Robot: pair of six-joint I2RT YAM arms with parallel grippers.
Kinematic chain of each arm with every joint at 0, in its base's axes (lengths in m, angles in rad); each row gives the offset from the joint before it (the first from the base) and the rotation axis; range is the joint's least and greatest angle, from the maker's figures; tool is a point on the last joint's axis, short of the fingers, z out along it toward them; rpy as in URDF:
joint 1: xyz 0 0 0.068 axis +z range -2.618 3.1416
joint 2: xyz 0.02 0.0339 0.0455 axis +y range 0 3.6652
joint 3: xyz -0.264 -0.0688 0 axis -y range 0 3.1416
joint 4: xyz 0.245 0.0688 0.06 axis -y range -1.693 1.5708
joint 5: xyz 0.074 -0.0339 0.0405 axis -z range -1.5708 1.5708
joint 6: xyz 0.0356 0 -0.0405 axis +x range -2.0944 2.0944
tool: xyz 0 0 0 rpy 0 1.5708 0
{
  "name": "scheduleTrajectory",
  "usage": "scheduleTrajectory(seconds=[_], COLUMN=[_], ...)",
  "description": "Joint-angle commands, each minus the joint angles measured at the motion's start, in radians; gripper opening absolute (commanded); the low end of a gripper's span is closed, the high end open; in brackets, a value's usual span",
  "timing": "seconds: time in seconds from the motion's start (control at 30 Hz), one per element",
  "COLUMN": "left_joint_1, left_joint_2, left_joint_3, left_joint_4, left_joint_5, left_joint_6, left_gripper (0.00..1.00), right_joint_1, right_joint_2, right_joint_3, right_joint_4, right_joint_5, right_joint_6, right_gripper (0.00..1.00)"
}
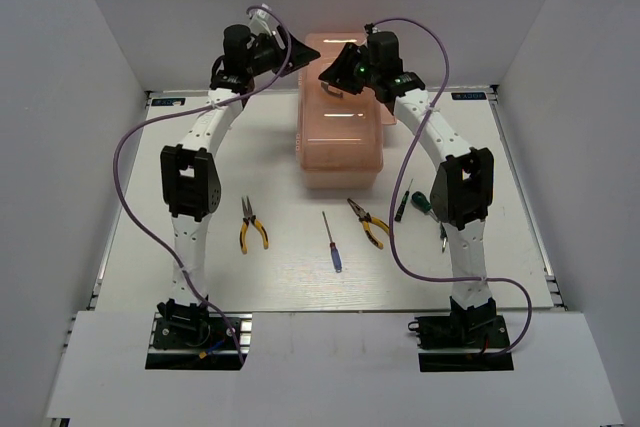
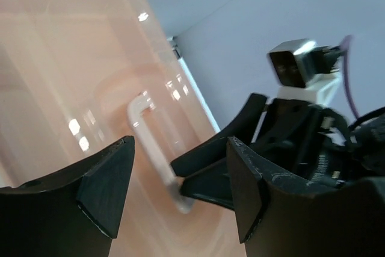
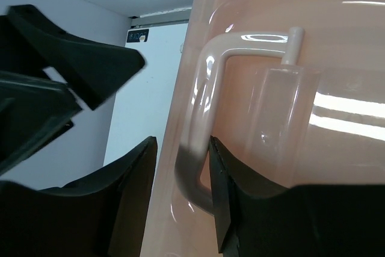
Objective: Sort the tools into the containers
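Note:
The peach-pink toolbox (image 1: 340, 132) stands closed at the back middle of the table. My right gripper (image 1: 330, 73) is part shut over its lid, and the lid's pale handle (image 3: 201, 106) lies between its fingers (image 3: 183, 191), against the right finger (image 3: 219, 197). My left gripper (image 1: 296, 53) is open and empty just left of it, above the lid (image 2: 180, 179); the handle (image 2: 150, 142) and the right gripper's fingers (image 2: 210, 170) show ahead of it. On the table lie two yellow-handled pliers (image 1: 252, 227) (image 1: 368, 222), a blue-handled screwdriver (image 1: 332, 244) and green-handled screwdrivers (image 1: 421, 203).
The green-handled screwdrivers lie beside the right arm's elbow (image 1: 462, 187). Grey walls close in the table on the left, right and back. Purple cables loop off both arms.

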Motion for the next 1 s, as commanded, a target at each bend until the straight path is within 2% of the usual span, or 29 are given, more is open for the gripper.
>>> scheduleTrajectory(seconds=[0.0,0.23,0.33,0.73,0.83,0.97], left_joint_1=[0.006,0.006,0.006,0.006,0.006,0.006], left_joint_2=[0.025,0.057,0.095,0.138,0.139,0.106], left_joint_3=[0.03,0.03,0.078,0.135,0.135,0.111], left_joint_4=[-0.078,-0.097,-0.109,-0.184,-0.184,-0.088], left_joint_5=[0.054,0.153,0.182,0.213,0.224,0.233], left_joint_6=[-0.033,-0.053,-0.076,-0.086,-0.086,-0.098], left_gripper=[0.73,0.74,0.74,0.74,0.74,0.74], right_joint_1=[0.014,0.012,0.014,0.015,0.017,0.012], right_joint_2=[-0.033,-0.03,-0.033,-0.035,-0.029,-0.027], right_joint_3=[0.0,0.002,-0.004,-0.011,-0.006,-0.006], right_joint_4=[0.075,0.08,0.08,0.09,0.094,0.09], right_joint_5=[-0.072,-0.077,-0.085,-0.099,-0.095,-0.097], right_joint_6=[0.025,0.028,0.028,0.023,0.02,0.023], right_gripper=[0.45,0.45,0.45,0.45,0.45,0.45])
